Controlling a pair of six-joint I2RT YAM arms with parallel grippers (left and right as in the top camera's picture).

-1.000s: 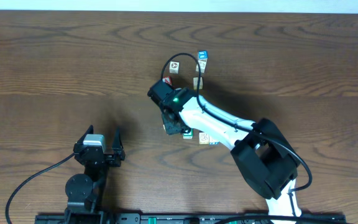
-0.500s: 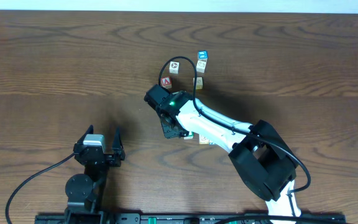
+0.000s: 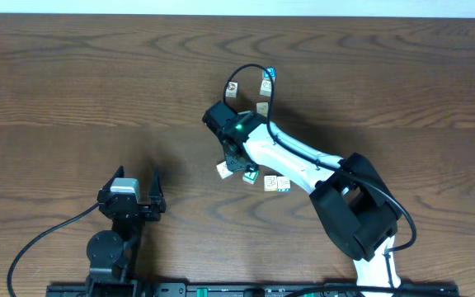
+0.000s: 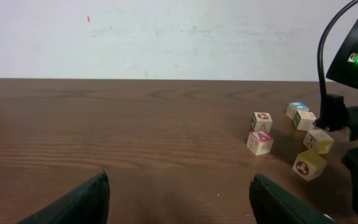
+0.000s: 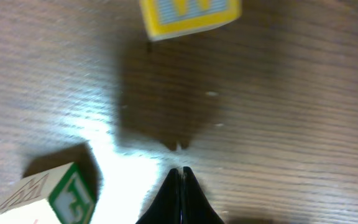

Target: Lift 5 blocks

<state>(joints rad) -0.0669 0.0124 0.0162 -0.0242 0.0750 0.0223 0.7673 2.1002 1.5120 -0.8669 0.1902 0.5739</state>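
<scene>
Several small wooden blocks lie mid-table. Near my right gripper [image 3: 239, 163] are a pale block [image 3: 224, 170], a green-marked block [image 3: 251, 176], a yellow one [image 3: 270, 183] and a blue-marked white one [image 3: 284, 185]. The right gripper points down between the pale and green-marked blocks, shut and empty. In the right wrist view its closed tips [image 5: 180, 170] hover over bare wood, with a yellow block [image 5: 188, 15] ahead and the green-lettered block [image 5: 55, 196] at lower left. My left gripper [image 3: 143, 191] [image 4: 179, 190] rests open near the front left, far from the blocks.
A second cluster lies farther back: a red-circle cube [image 3: 232, 89], two cream cubes [image 3: 266, 84] [image 3: 262, 108] and a blue-topped cube [image 3: 270, 73]. The red "A" cube [image 4: 260, 142] shows in the left wrist view. The right arm's cable [image 3: 250, 70] loops over that cluster.
The right wrist has shifted back and slightly right. The pale block, covered before, now shows left of its shut fingers, and the red "A" cube is now covered overhead. The left arm has not moved.
</scene>
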